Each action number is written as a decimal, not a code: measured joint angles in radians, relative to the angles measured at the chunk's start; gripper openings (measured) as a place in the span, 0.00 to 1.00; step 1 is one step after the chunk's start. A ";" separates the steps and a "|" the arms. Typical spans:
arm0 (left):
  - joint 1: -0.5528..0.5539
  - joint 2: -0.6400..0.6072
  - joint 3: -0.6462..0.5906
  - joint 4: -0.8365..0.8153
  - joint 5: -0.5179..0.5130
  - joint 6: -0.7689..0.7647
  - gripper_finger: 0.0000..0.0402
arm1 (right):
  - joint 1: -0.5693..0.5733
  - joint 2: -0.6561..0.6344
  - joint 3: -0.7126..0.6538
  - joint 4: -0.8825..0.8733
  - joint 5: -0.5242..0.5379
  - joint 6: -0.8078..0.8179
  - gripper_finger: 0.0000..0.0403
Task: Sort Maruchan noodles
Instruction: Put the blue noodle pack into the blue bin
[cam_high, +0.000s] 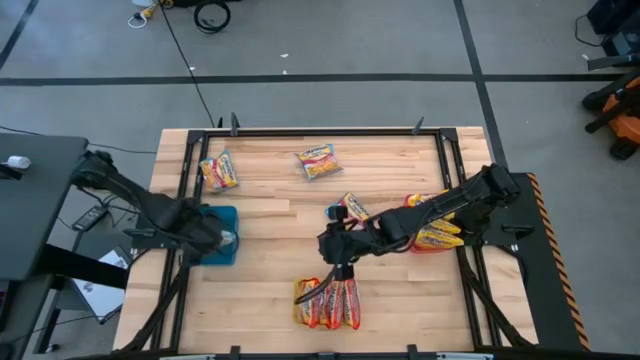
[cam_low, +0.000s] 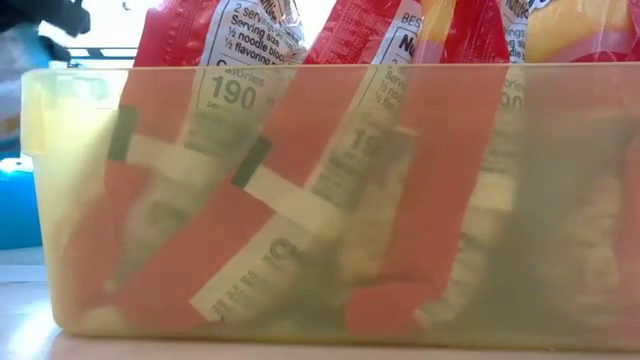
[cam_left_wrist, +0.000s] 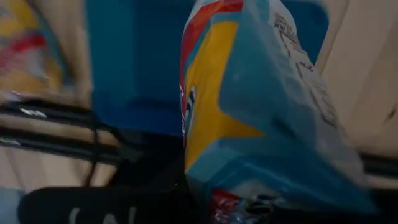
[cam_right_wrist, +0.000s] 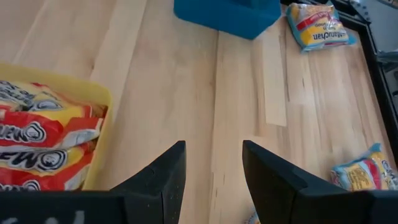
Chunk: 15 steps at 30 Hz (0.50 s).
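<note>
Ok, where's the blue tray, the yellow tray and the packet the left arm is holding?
blue tray (cam_high: 216, 250): high view, near edge.
yellow tray (cam_right_wrist: 93, 93): right wrist view, rim.
held packet (cam_left_wrist: 273, 130): left wrist view, blue wrapper face.

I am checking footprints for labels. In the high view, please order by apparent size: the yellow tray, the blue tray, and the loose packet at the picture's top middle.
1. yellow tray and blue tray: look alike; the left gripper covers part of the blue one, so unranked.
2. loose packet: clearly smallest.
</note>
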 joint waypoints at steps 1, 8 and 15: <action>0.000 0.016 -0.017 0.009 0.019 0.000 0.19 | -0.001 0.000 0.000 0.004 -0.004 0.000 0.40; 0.000 0.104 -0.074 0.042 0.109 0.001 0.19 | -0.001 0.000 0.000 0.019 -0.014 -0.007 0.40; -0.001 0.147 -0.074 0.162 0.205 0.010 0.19 | 0.001 0.000 0.000 0.038 -0.020 -0.006 0.40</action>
